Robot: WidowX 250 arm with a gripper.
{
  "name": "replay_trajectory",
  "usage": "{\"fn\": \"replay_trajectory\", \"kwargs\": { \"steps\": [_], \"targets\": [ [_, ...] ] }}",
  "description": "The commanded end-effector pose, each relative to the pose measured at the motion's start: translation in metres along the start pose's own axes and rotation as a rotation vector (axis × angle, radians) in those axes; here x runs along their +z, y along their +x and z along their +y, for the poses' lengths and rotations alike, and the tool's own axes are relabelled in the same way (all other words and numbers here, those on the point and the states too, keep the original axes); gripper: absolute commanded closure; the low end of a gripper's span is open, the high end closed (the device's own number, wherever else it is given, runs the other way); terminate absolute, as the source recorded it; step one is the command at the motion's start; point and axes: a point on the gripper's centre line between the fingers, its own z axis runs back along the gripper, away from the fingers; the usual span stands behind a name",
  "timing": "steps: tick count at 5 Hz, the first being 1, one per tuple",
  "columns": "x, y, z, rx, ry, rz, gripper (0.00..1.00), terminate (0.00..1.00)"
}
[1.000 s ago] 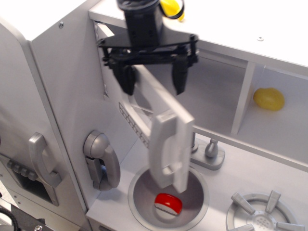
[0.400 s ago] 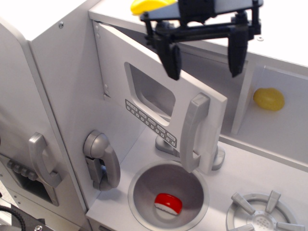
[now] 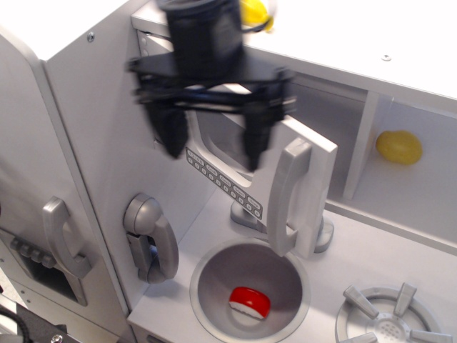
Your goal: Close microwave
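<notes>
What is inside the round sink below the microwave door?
One red and white object lies in the sink, near its front. The door handle hangs over the sink's back rim and covers a little of it; the rest of the bowl looks bare.

You see the light grey wooden microwave door (image 3: 300, 179) at frame centre, part-way open, angled outward, with a printed button row (image 3: 223, 187) and upright silver handle (image 3: 287, 196).
</notes>
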Motion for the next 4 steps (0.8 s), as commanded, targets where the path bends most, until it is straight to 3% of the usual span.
{"fn": "replay_trajectory", "kwargs": {
  "steps": [1, 3, 4],
  "targets": [
    [-0.004, 0.022, 0.038, 0.015, 0.050, -0.076, 0.00, 0.00],
    [-0.014, 0.062, 0.029, 0.079, 0.067, -0.127, 0.00, 0.00],
    [-0.013, 0.074, 0.015, 0.092, 0.056, -0.199, 0.00, 0.00]
  ]
}}
